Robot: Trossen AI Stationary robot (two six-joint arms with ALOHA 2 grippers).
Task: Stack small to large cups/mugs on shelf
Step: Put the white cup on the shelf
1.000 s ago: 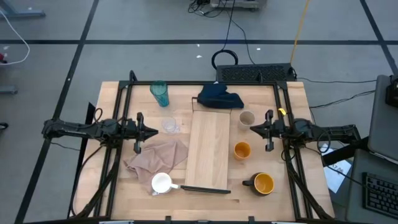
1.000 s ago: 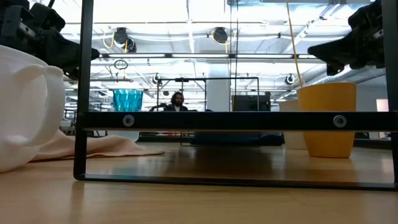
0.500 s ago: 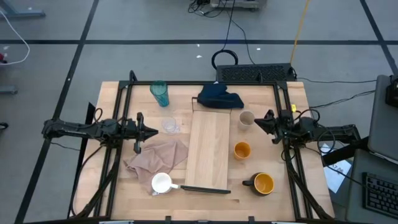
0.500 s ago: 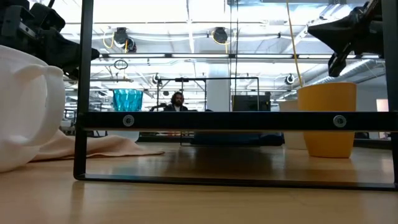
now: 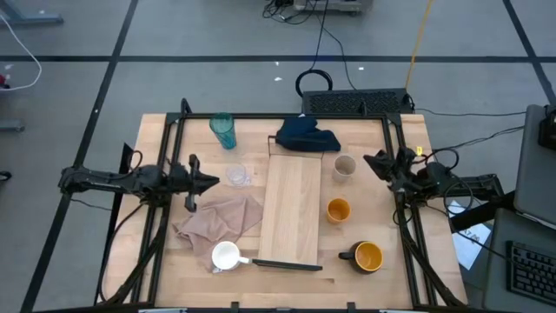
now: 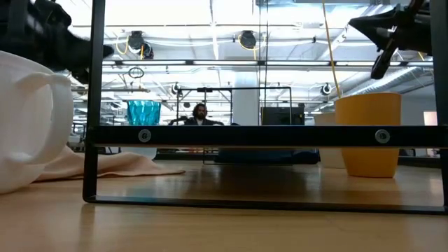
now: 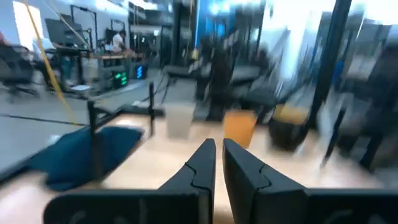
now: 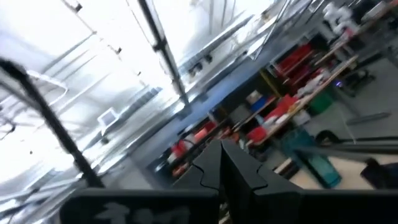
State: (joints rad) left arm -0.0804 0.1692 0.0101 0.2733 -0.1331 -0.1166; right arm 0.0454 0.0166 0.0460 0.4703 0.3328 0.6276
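The pale wooden shelf (image 5: 294,209) lies along the table's middle, its dark strip at the near end. On the table stand the teal tumbler (image 5: 223,130), the tiny clear cup (image 5: 236,176), the beige cup (image 5: 345,166), the small orange cup (image 5: 338,209), the dark yellow-lined mug (image 5: 367,256) and the white mug (image 5: 226,256). My left gripper (image 5: 217,181) is shut and empty, just left of the clear cup. My right gripper (image 5: 368,160) is shut and empty, raised to the right of the beige cup, tilted upward.
A beige cloth (image 5: 221,219) lies left of the shelf, by the white mug. A dark blue cloth (image 5: 307,136) lies at the shelf's far end. A black metal frame (image 5: 287,117) runs round the table. A person (image 6: 199,114) sits far behind the table.
My right gripper has risen and drawn back toward the table's right and far edges, tipping its fingers upward. My left gripper has shifted a little, still shut, beside the clear cup. No cup has moved.
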